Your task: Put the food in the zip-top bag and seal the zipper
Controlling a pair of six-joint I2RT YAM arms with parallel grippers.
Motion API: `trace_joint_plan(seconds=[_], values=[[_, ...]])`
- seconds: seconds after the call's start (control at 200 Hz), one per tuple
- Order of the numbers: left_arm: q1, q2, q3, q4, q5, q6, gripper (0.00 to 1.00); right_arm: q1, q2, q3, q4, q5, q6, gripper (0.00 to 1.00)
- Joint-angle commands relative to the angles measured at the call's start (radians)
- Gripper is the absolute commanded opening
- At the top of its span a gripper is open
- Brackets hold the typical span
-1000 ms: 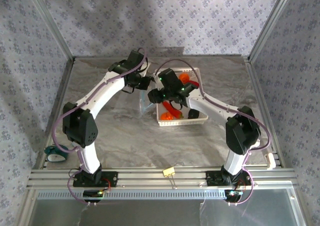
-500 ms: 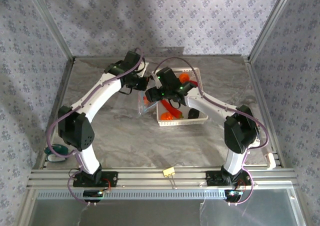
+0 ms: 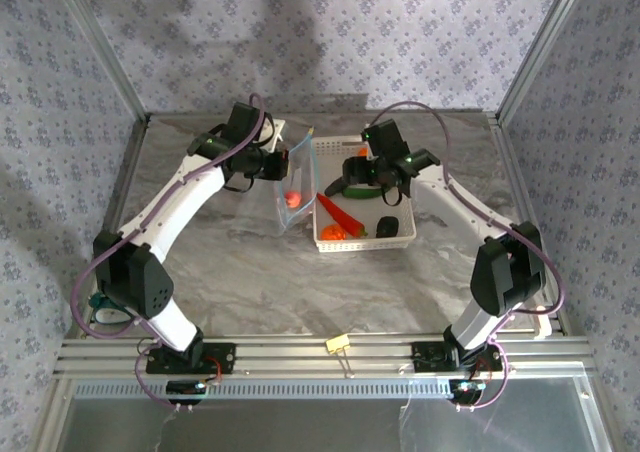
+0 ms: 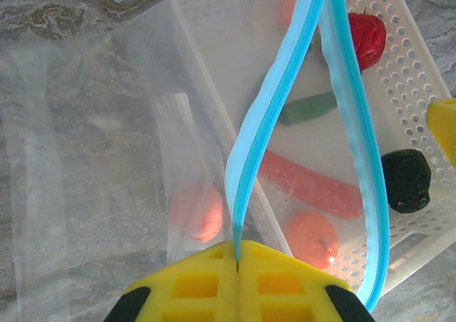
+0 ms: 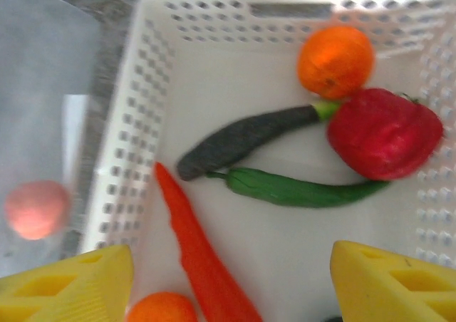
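One orange fruit [image 4: 197, 213] lies inside the bag [image 4: 92, 137], below the left claw [image 4: 237, 259].

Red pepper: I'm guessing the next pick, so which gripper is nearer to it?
Right. The right gripper hangs open over the basket, the red pepper just ahead of it; the left gripper is outside the basket, shut on the zipper of the bag.
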Motion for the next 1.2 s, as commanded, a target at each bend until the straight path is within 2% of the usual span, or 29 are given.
trace_joint_plan(seconds=[0.0,0.185,0.435,0.645,1.194], values=[[0.001,-0.012,-0.009,0.017,0.022,-0.013,0.0,-0.033,0.057,0.018,-0.107,0.085,0.019,0.77],[0.0,-0.009,-0.022,0.016,0.012,-0.013,0.0,-0.042,0.146,0.075,-0.21,0.085,0.027,0.77],[0.0,-0.004,-0.038,0.004,-0.007,0.006,0.0,-0.03,0.05,-0.102,-0.245,0.063,0.052,0.77],[0.002,-0.004,-0.059,0.011,-0.015,0.01,0.0,-0.013,0.017,-0.17,-0.262,0.038,0.068,0.76],[0.004,0.009,-0.057,0.014,-0.011,0.022,0.0,-0.003,0.157,-0.142,-0.237,0.018,0.112,0.76]])
